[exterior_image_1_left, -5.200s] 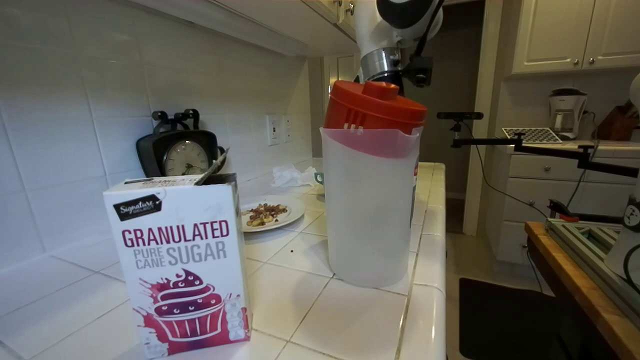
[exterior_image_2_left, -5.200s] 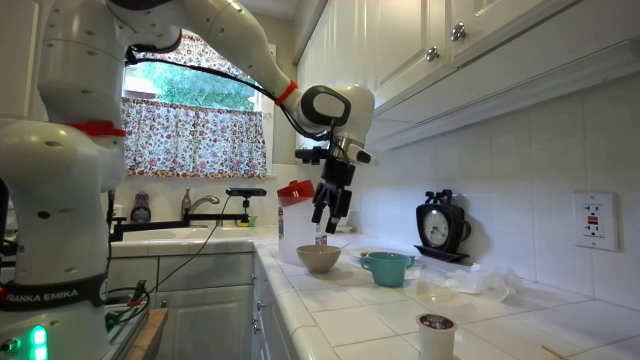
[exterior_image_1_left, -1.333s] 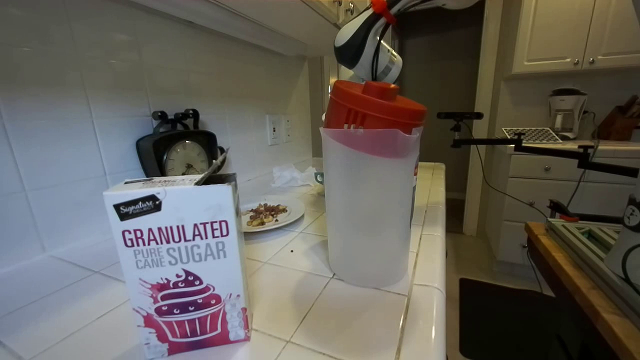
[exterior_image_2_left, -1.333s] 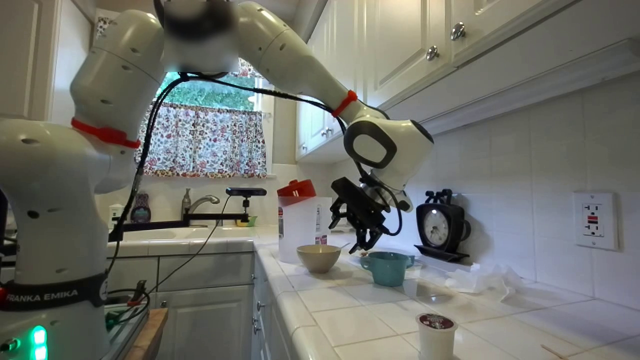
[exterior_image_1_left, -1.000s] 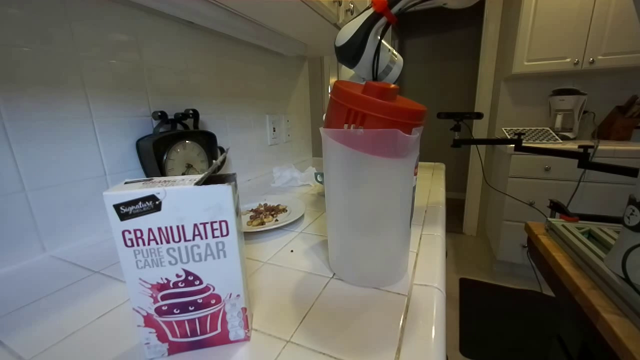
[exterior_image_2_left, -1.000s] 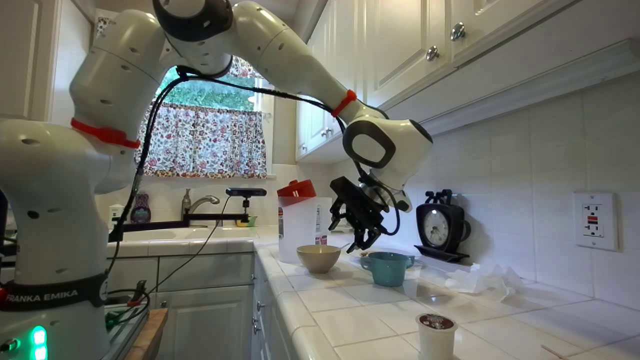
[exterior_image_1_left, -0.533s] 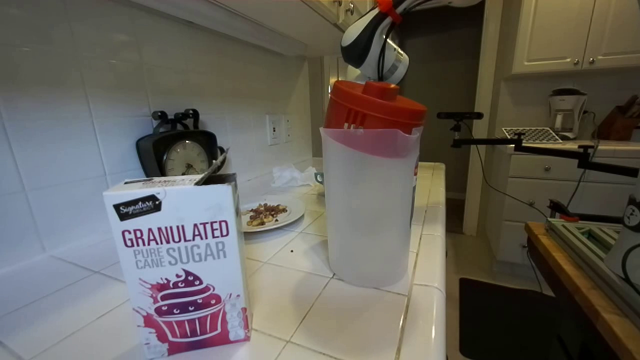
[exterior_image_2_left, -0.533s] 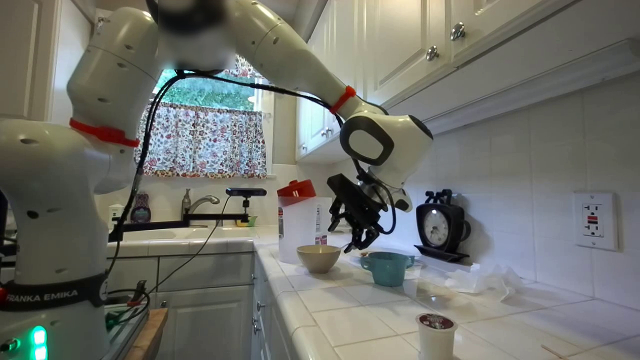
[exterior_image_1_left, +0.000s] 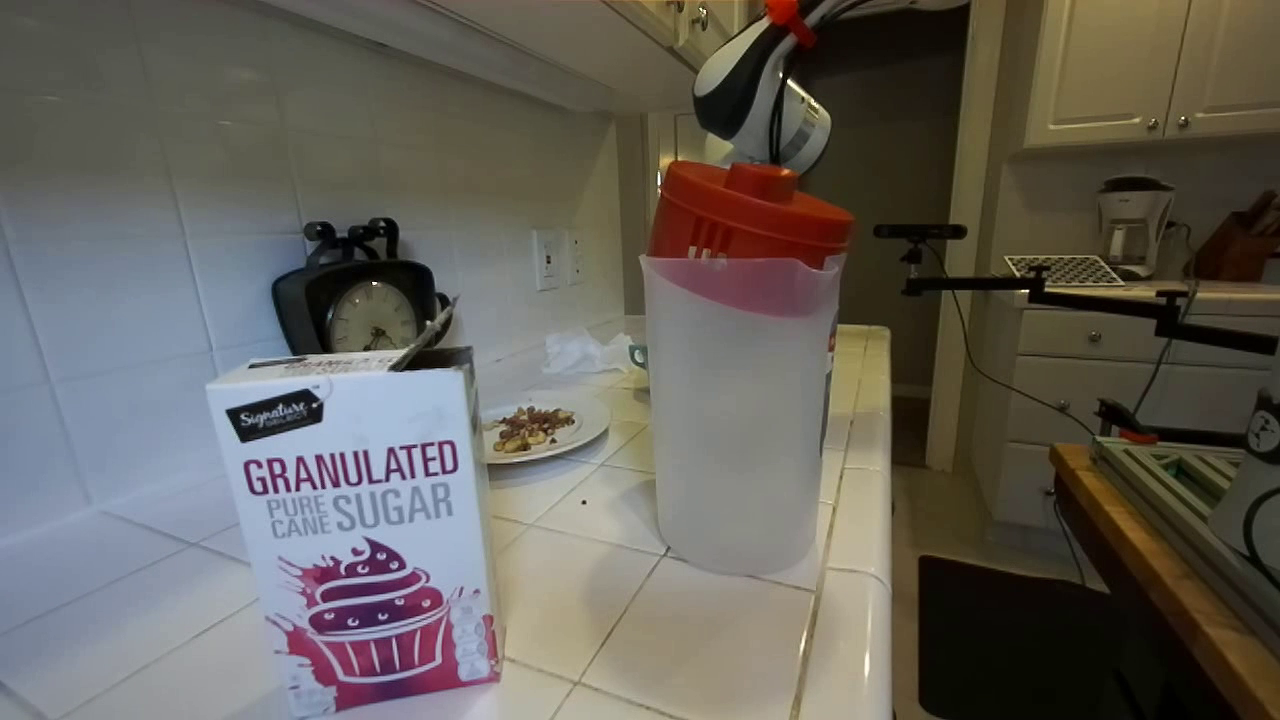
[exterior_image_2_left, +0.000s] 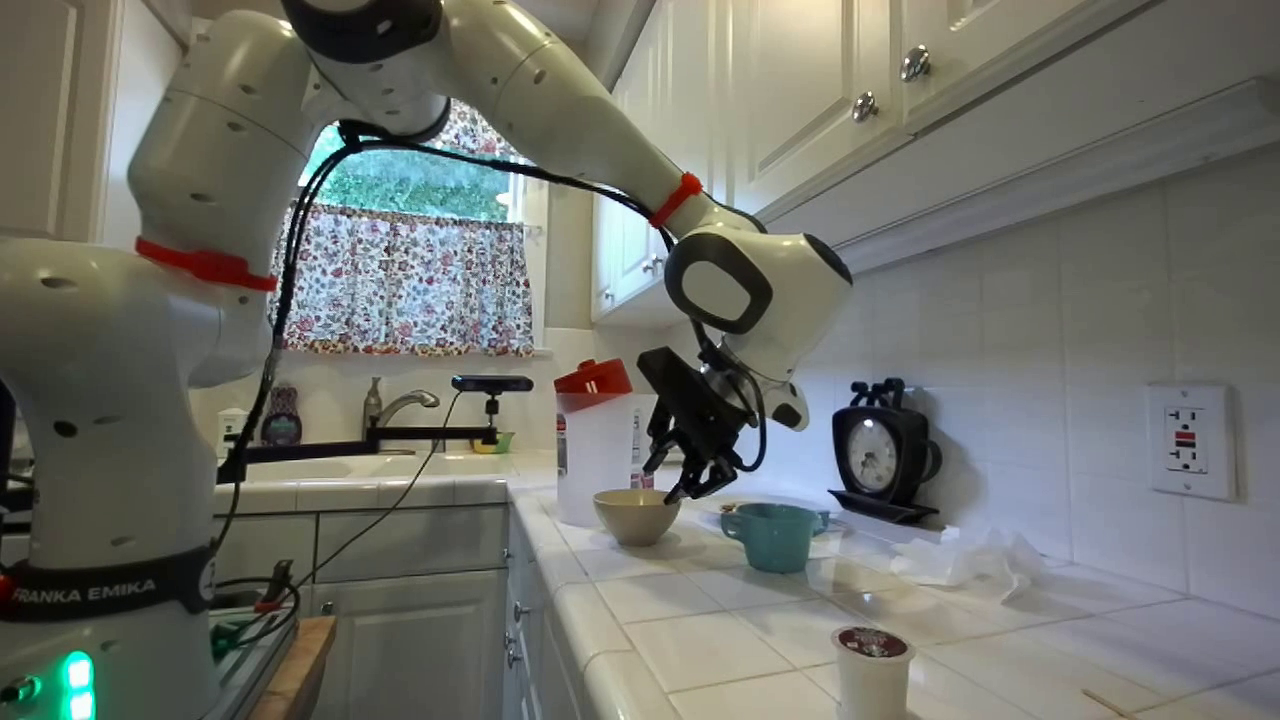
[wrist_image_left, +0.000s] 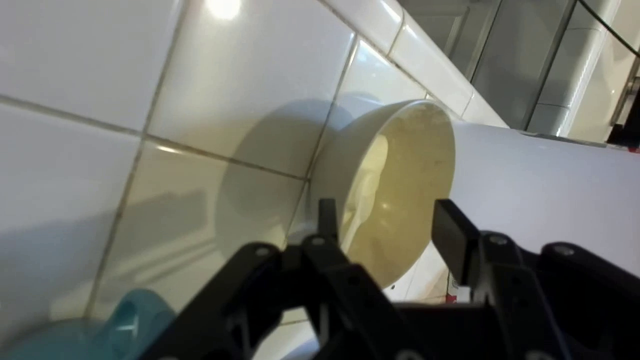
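Hovering: fingers (wrist_image_left: 454, 240) apart, near the rim of the bowl (exterior_image_2_left: 636, 520); contact cannot be told.
Bowl: beige, upright on the bench (exterior_image_2_left: 700, 645), near the translucent pitcher (exterior_image_2_left: 592, 462).
Spoon (wrist_image_left: 369, 192): white, in the bowl, its handle pointing toward the fingers in the wrist view.
Teal cup (exterior_image_2_left: 776, 540): two-handled, on the bench, near the bowl.
Red lid (exterior_image_1_left: 752, 212): tilted in the pitcher's mouth.

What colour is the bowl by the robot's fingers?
Beige. The bowl shows best in the wrist view.
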